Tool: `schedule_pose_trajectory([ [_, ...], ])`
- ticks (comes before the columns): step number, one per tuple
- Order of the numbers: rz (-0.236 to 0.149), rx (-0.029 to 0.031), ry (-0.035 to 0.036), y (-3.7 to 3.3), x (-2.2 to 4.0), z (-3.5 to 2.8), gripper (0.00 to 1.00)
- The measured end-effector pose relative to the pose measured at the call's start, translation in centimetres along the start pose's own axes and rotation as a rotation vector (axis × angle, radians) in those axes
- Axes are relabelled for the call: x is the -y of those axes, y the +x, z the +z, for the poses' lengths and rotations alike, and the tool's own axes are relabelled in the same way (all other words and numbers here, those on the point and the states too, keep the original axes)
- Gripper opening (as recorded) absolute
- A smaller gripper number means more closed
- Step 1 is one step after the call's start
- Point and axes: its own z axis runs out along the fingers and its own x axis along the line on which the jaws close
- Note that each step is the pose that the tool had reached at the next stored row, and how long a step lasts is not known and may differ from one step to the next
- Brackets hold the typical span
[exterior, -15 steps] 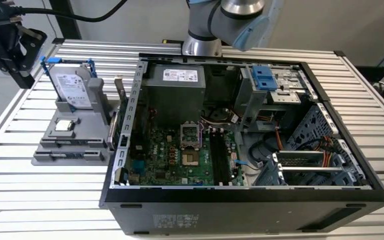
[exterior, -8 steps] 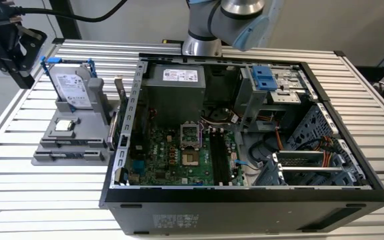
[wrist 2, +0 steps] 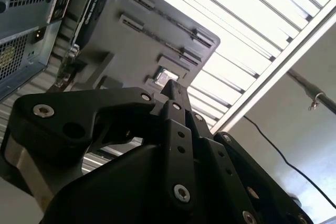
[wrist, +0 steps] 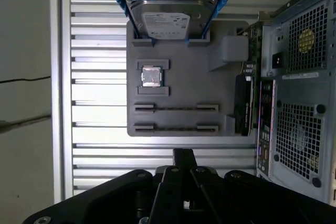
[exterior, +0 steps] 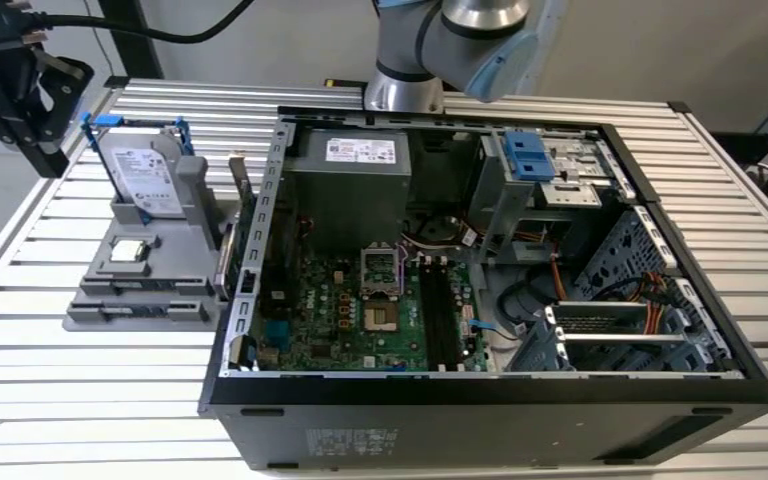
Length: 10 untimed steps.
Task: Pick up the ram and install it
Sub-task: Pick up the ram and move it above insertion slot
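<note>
Starting at the black two-finger tool [wrist: 184, 155]: closed tip to tip, gripping nothing, hanging high over the white slatted metal counter [wrist: 100, 77]. Straight out past those tips, can spot the thin dark-green ram stick [wrist: 176, 128], on edge in the nearer slot of the flat grey plastic holder [wrist: 184, 77], well apart from the tool. Lies crosswise to the tool's reach, long axis pointing toward the open black computer case [exterior: 491, 395]. Looks like a second matching stick [wrist: 176, 107] just behind.

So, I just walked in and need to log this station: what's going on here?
The robot arm's gripper, shut and empty, hovers near the gray parts holder beside the open computer case. Two ram sticks sit in the holder's slots, alongside a CPU and a hard drive; neither is picked up yet.
</note>
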Motion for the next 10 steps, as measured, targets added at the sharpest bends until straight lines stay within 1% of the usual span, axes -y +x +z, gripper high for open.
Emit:
schedule_pose_trajectory([
  [3, -0.025, -0.0011, -0.0005, 0.00, 0.00, 0.01, 0.00],
  [10, -0.097, -0.0047, -0.0019, 0.00, 0.00, 0.00, 0.00],
])
